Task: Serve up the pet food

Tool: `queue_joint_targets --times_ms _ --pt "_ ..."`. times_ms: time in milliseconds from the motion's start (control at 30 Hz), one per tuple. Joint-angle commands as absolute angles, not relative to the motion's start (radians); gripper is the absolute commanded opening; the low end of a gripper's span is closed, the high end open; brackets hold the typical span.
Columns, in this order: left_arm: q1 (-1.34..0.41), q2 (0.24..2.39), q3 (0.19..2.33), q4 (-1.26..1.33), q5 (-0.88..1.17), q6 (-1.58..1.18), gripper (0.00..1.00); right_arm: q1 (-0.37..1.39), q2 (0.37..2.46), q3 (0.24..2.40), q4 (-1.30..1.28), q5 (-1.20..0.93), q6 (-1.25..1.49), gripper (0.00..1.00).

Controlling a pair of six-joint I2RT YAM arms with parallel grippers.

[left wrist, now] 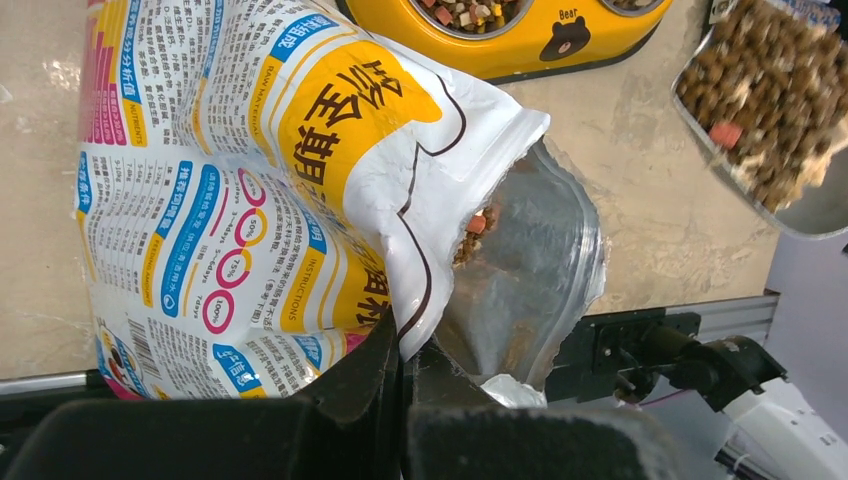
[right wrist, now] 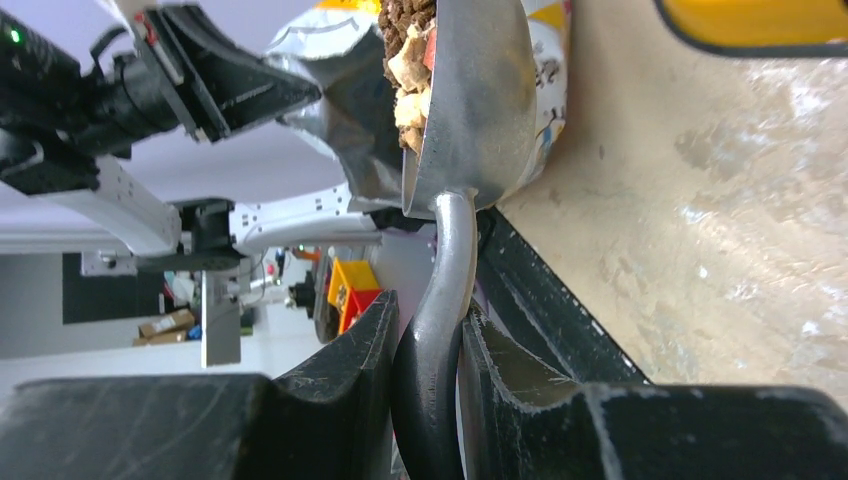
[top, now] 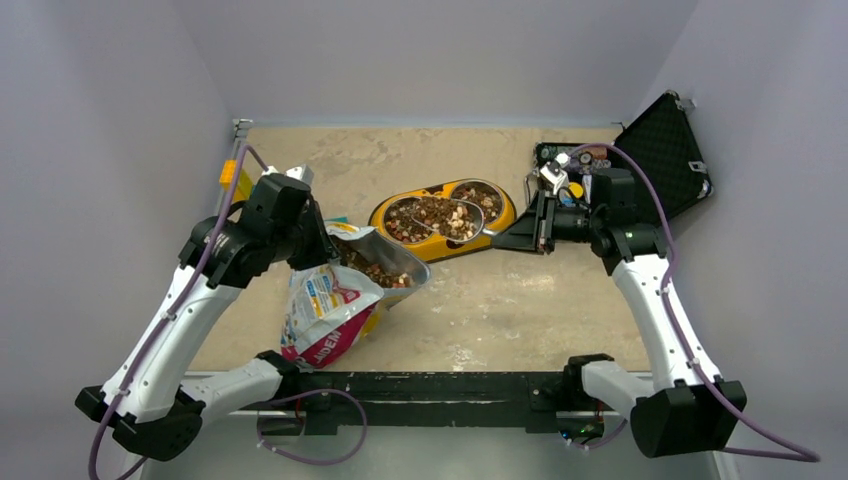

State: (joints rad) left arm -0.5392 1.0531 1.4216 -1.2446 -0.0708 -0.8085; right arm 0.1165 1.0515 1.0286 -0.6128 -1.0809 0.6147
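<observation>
While one scoop carries kibble, two bowls sit beside one bag.

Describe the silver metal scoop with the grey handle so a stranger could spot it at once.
On the beige table, find the yellow two-bowl feeder near the middle. Held above it is the silver metal scoop, its grey handle pinched in the right gripper. Nothing else nearby is long-handled, heaped with brown kibble and carried off the table.
</observation>
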Motion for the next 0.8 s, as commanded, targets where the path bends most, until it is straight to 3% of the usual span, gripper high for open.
queue_joint_targets --times_ms 0,767 --pt "-0.533 1.027 1.460 -1.185 -0.157 -0.706 0.00 0.056 1.088 1.069 -0.461 -1.140 0.639 0.00" --pt "-0.532 0.886 1.444 -1.256 -0.112 -0.599 0.00 -0.138 1.504 1.100 -0.441 -0.958 0.430 0.00"
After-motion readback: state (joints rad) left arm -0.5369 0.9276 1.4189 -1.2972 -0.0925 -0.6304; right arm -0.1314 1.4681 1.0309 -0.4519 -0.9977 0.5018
